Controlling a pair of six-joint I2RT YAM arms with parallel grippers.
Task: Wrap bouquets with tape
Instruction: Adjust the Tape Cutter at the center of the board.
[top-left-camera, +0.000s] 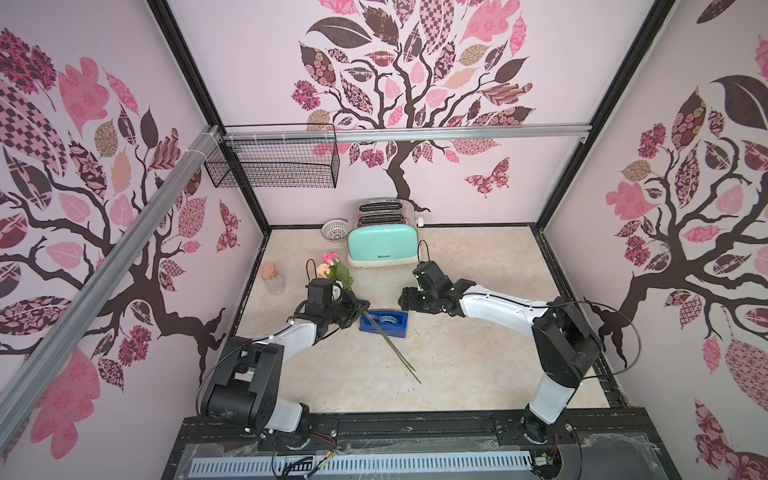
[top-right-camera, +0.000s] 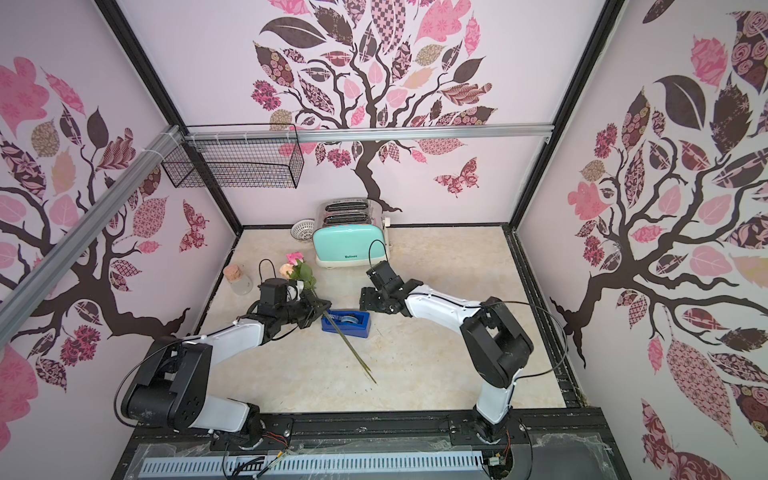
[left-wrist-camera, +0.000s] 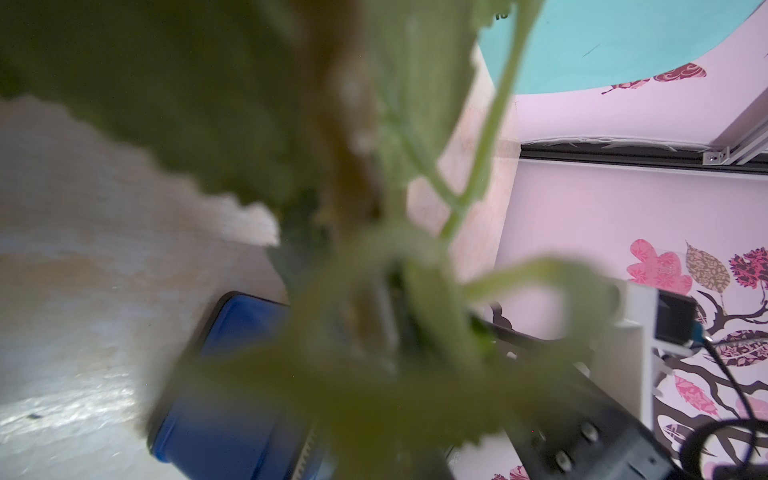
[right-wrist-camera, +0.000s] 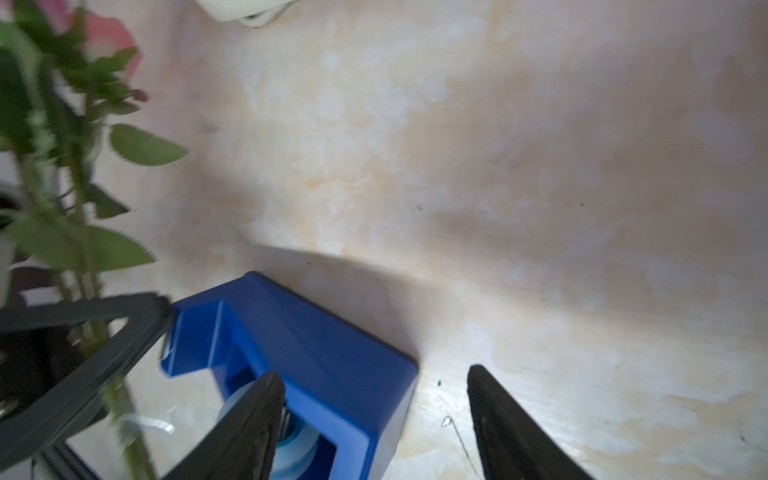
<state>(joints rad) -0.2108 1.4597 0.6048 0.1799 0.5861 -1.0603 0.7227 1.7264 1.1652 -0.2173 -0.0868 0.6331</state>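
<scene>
Bouquet (top-left-camera: 338, 272) near toaster (top-left-camera: 380, 245), its lettering (top-left-camera: 383, 257) blurred

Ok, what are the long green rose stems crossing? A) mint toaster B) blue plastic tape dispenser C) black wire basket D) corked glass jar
B: in a top view the pink-and-peach rose bouquet, gripped by the left end effector, lays its stems across the blue plastic tape dispenser.

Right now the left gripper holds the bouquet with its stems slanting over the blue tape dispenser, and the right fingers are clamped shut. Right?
No: the right fingers are spread open, not shut. The right wrist view shows one against the tape dispenser and the other against the table. The left gripper does hold the bouquet, stems slanting over the dispenser.
</scene>
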